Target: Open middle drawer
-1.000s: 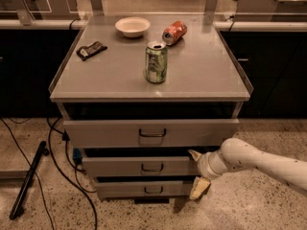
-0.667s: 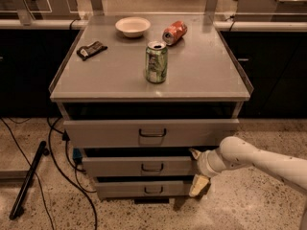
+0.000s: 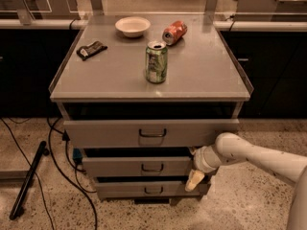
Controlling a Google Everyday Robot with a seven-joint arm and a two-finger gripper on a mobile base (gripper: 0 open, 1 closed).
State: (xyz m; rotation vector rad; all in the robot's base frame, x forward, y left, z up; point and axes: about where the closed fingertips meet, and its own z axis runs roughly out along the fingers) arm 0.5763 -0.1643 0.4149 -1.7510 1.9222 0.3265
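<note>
**Pincer at the right end of the middle drawer, under the jutting top drawer**

The wide, shallow grey metal middle drawer point(image 3: 139, 167) with its small dark bar handle sits second from the top in the cabinet under the grey counter point(image 3: 201, 75). A dark gap shows above its flat front. The white robot arm point(image 3: 254, 155) reaches in from the right, below the counter's front right corner. Its pincer point(image 3: 194, 169) is at the right end of the middle drawer's front, well away from the handle. The pincer is spread wide, not pressed together or pinching the drawer front.

The taller grey top drawer point(image 3: 105, 132) is pulled out and juts forward over the middle drawer. Its front hangs just above the pincer and the arm's wrist. The slimmer grey bottom drawer point(image 3: 124, 189) lies just below the pincer.

On the counter, an upright green drinks can point(image 3: 156, 62) stands near the middle. A round white bowl point(image 3: 133, 26) sits by the back edge, and a red can lying on its side point(image 3: 174, 32) is just to its right. A flat dark packet point(image 3: 91, 50) lies near the left edge.

On the speckled floor left of the cabinet, black cables point(image 3: 57, 163) trail beside a long black bar point(image 3: 29, 178).
</note>
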